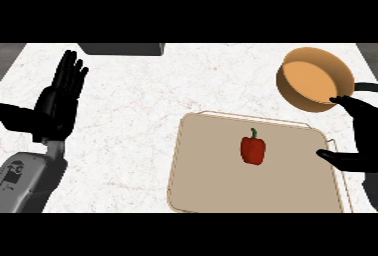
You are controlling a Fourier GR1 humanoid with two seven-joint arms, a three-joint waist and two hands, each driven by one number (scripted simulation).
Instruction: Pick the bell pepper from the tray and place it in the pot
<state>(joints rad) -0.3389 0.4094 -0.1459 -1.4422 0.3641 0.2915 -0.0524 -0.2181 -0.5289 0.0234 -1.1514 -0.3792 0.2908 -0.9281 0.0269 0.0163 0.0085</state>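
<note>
Lying on the tray (214, 192): a red, green-stemmed bell pepper (252, 150); left hand (57, 106) and right hand (365, 136) fingers released.

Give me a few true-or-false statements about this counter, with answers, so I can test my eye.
1. The bell pepper lies on the tray. True.
2. The pot already holds the pepper. False: nothing shows inside the pot, and the pepper is on the tray.
3. The right hand grips the pepper. False: it is at the tray's right edge, apart from the pepper, and holds nothing.
4. The left hand is open, fingers up, at the view's left. True.
5. The pepper is green all over. False: it is red, with a green stem.
</note>
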